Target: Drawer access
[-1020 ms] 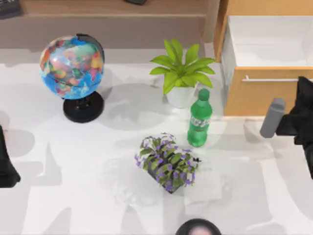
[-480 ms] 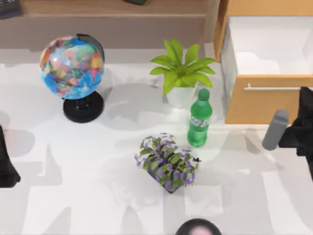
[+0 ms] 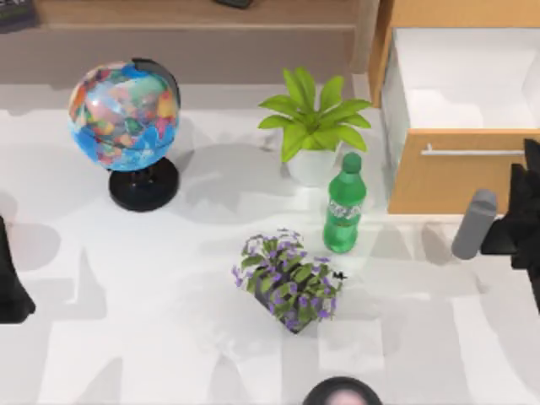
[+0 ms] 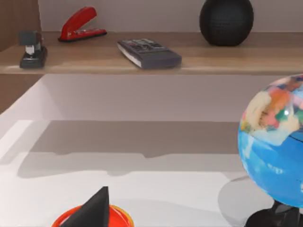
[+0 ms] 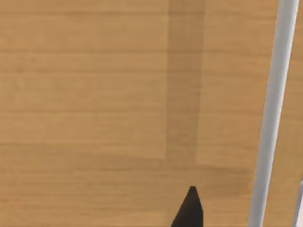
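Right gripper (image 3: 525, 221) at 3 o'clock, grip state indiscernible, before the drawer (image 3: 460, 173): pulled out, orange-tan front, silver bar handle (image 3: 472, 152), white interior.

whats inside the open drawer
The drawer shows a bare white-grey interior, nothing visible in it. Its back part is hidden under the cabinet, and the right end runs out of the top view.

The drawer (image 3: 460, 110) sits at upper right of the top view, pulled out, with the right gripper (image 3: 516, 215) just below its front at the right edge. Left of it stands the plant (image 3: 312, 126), the bottle (image 3: 343, 205) below that, the flowers (image 3: 287, 280) lower centre. The globe (image 3: 126, 122) stands upper left, the shelf (image 3: 194, 13) along the top edge, the left gripper (image 3: 10, 278) at the left edge.
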Robot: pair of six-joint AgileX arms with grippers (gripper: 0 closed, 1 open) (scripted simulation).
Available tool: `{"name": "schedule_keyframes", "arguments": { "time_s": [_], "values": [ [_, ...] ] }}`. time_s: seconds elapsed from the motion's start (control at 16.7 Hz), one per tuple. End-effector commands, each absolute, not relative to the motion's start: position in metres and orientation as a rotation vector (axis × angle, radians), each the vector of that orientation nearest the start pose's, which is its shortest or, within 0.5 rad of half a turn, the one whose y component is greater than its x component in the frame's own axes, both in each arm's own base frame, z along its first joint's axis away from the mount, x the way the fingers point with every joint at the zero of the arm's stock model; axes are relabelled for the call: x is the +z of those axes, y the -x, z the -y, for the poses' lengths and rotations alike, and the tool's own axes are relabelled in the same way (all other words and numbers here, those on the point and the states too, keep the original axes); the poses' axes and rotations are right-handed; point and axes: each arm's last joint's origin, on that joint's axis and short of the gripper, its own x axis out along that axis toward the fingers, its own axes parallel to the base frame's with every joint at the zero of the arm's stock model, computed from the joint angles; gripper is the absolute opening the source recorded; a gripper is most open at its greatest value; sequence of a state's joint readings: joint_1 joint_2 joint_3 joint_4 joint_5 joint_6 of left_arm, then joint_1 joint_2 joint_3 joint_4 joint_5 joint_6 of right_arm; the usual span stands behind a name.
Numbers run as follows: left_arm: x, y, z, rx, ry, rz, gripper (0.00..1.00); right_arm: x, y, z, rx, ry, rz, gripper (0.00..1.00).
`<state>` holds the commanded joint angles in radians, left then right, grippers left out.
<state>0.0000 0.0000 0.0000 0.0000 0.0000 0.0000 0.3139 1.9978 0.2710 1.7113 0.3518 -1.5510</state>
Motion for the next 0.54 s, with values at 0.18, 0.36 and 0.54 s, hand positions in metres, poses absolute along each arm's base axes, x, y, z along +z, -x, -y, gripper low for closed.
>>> {"name": "schedule_keyframes", "arguments": {
  "time_s": [0.18,0.36,0.54],
  "values": [
    [0.16,-0.1057,0.0012,0.0,0.0,0.0,1.0,0.0866,-0.243,-0.0691,-0.005,1.57,-0.02,0.98],
    [0.16,-0.1057,0.0012,0.0,0.0,0.0,1.0,0.0866,-0.243,-0.0691,-0.005,1.57,-0.02,1.0],
    [0.16,-0.1057,0.0012,0.0,0.0,0.0,1.0,0.0866,-0.243,-0.0691,-0.005,1.57,-0.02,1.0]
  ]
}}
